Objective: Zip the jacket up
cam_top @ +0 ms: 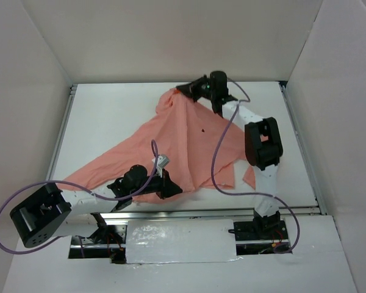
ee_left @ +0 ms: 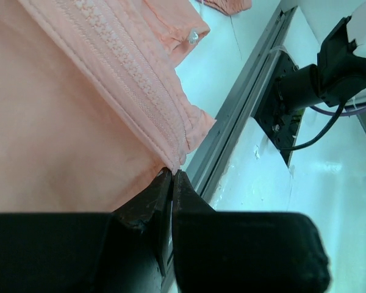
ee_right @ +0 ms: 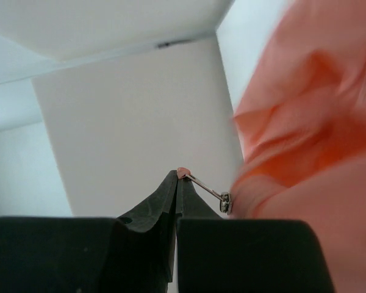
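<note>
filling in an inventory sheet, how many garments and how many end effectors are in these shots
jacket: 1
end effectors: 2 (left end effector, right end effector)
total: 3

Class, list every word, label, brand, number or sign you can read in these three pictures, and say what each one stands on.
No text can be read in any of the three views.
The small dark mark on the chest of the jacket: too small to read.
The zipper pull: no lettering visible.
</note>
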Motion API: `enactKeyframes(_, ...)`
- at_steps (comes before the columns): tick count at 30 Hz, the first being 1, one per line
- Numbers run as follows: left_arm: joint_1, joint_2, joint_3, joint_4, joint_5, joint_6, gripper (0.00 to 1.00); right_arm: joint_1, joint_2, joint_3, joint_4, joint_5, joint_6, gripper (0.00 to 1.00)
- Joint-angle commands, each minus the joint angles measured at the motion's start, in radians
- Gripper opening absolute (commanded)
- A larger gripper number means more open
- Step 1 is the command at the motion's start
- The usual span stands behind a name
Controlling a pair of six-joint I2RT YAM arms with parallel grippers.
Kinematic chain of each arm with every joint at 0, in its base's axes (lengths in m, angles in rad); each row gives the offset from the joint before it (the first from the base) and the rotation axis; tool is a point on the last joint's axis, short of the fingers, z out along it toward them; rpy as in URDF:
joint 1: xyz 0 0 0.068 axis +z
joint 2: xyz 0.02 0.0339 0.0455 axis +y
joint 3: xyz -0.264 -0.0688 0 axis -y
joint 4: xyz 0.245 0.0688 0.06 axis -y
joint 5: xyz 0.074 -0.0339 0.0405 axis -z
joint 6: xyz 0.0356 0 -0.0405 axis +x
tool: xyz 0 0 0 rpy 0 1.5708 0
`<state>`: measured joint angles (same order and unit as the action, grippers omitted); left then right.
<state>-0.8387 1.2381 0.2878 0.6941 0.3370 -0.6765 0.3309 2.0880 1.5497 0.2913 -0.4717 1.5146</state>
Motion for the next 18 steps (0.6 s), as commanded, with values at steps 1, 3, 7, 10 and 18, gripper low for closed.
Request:
enactKeyframes(1, -0.029, -0.022, -0.006, -0.022, -0.013, 0.035, 0.0, -0.073, 0.175, 0.447, -0.136, 0.016, -0.152, 0.0)
enactKeyframes(3, -0.043, -0.019, -0.004, -0.039, -0.052, 0.045, 0.0, -0.11, 0.262, 0.752, -0.171, -0.022, -0.171, 0.0)
enactKeyframes(7, -0.069, -0.014, -0.007, -0.076, -0.121, 0.055, 0.0, -0.159, 0.333, 0.957, -0.14, -0.039, -0.163, 0.0)
enactKeyframes(10, -0.079, 0.024, 0.013, -0.084, -0.147, 0.057, 0.0, -0.179, 0.223, 0.854, -0.118, -0.012, -0.215, 0.0)
enactKeyframes(18, -0.089, 0.08, 0.047, -0.11, -0.211, 0.045, 0.0, -0.185, 0.152, 0.848, -0.158, -0.051, -0.31, 0.0)
